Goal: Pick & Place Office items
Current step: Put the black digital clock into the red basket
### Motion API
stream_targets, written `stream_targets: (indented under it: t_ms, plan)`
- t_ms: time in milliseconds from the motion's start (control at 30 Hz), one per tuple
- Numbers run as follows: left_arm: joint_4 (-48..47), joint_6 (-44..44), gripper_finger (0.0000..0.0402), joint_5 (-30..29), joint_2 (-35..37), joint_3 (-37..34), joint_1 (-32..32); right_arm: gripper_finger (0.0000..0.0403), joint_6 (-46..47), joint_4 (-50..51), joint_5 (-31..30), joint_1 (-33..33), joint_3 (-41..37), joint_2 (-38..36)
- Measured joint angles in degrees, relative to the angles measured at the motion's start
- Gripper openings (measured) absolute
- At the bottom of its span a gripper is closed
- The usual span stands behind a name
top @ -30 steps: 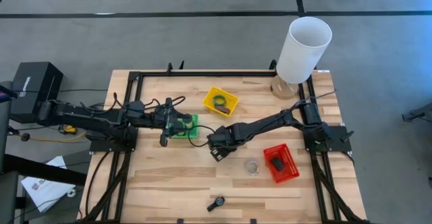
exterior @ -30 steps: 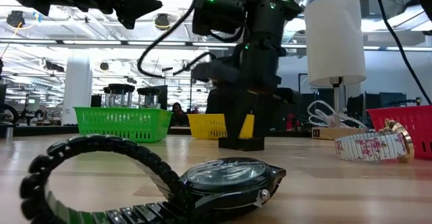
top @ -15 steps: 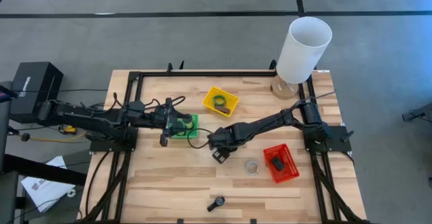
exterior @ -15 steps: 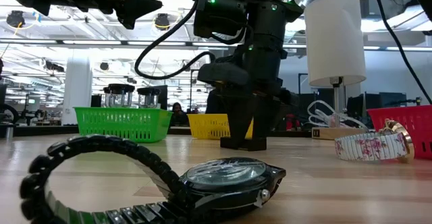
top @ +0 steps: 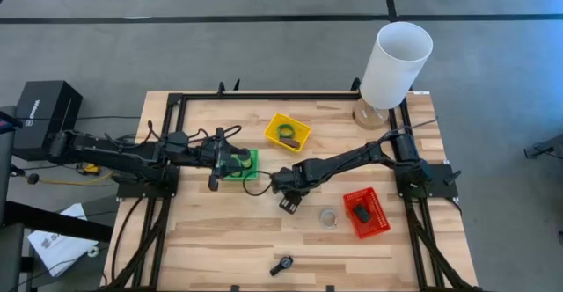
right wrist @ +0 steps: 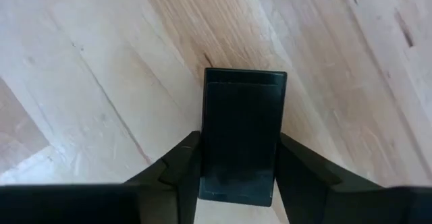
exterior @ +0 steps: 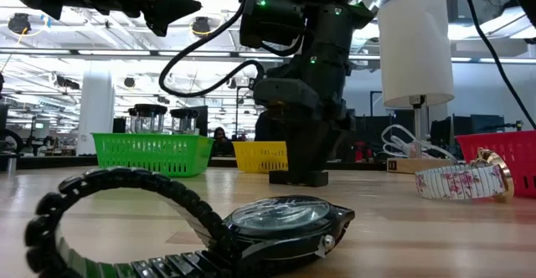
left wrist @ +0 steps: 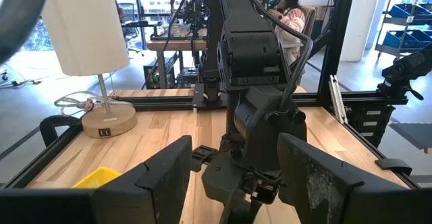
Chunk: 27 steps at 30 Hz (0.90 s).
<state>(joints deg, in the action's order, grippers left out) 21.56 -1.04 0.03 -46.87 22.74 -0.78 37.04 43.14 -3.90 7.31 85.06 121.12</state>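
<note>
A dark grey block [right wrist: 241,133] lies flat on the wooden table [top: 220,230] near its middle. My right gripper [top: 288,202] points down over it, shut on it; in the low view the gripper [exterior: 299,162] stands right on the block [exterior: 299,177]. My left gripper [left wrist: 233,183] waits open and level above the green tray [top: 247,165], holding nothing. A black watch [top: 281,265] lies near the front edge, and a pale patterned watch [top: 329,217] lies beside the red tray. My right gripper pinches the block's two long sides [right wrist: 206,150] between its two fingers [right wrist: 179,170]. The fingers come from above, pointing down. The block lies flat with its underside on the table.
A yellow tray [top: 288,132] with a green ring stands at the far middle. A red tray [top: 367,214] with a dark item stands at the right. A tall white cylinder on a round base [top: 396,63] stands at the far right corner. A black frame [top: 176,98] edges the table.
My right gripper has rolled about the line it points along, staying above the dark block; the block has kept its place on the table.
</note>
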Motion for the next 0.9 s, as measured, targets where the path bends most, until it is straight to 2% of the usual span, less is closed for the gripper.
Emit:
stream_targets:
  t_ms: [100, 200, 333, 500, 600, 700, 900]
  plan:
    - [-0.02, 0.00, 0.0213, 0.00, 0.00, 0.00, -0.02, 0.0165, -1.72, 0.78, 0.31, 0.10, 0.00, -0.13]
    - [0.00, 0.00, 0.0213, 0.00, 0.00, 0.00, -0.02, 0.0161, -4.61, 4.73, 1.43, 0.42, 0.71, -0.33]
    - [-0.02, -0.02, 0.0213, 0.00, 0.01, -0.02, -0.02, 0.0142, -7.73, 14.71, 2.42, 0.97, 4.73, -0.35]
    - [0.00, 0.00, 0.0213, 0.00, 0.02, -0.02, 0.00, 0.0154, -10.54, 24.11, 2.45, 2.54, 11.27, -0.35]
    - [0.00, 0.00, 0.0213, 0.00, 0.02, -0.02, 0.00, 0.0166, -10.72, 30.02, 2.43, 4.06, 16.05, -0.44]
    - [-0.01, 0.00, 0.0213, 0.02, 0.02, -0.02, -0.01, 0.0159, -11.12, 35.27, 2.42, 5.68, 19.53, -0.62]
    - [-0.02, 0.00, 0.0213, 0.02, 0.02, -0.02, -0.02, 0.0142, -7.60, 44.06, 2.43, 9.96, 20.61, -4.62]
